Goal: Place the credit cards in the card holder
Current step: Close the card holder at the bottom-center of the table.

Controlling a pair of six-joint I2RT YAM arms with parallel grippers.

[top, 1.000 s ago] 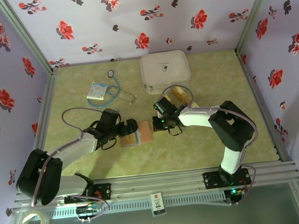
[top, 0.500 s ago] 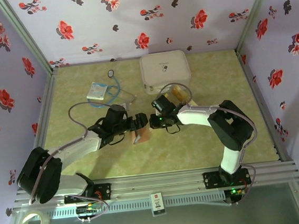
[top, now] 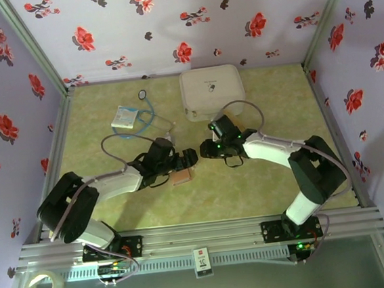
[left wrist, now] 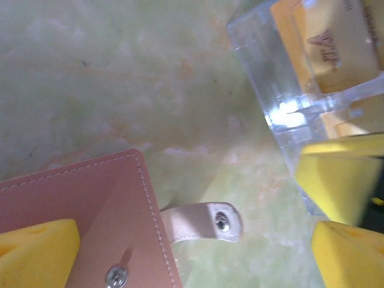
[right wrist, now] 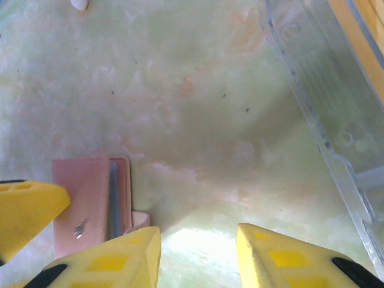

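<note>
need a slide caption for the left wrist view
Open left gripper over the brown card holder, its snap tab loose on the green table; credit cards sit in a clear case.

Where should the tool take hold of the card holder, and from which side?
Probably across two opposite edges of the card holder, from straight above: it lies flat and closed, so only edges are offered; its snap strap looks floppy.

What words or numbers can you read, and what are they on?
"1C", as best it reads: white tag on the front rail.
Mark on the white case: too small to read.
Print on the packet: too small to read.
Print on the card in the clear box: blurred.
</note>
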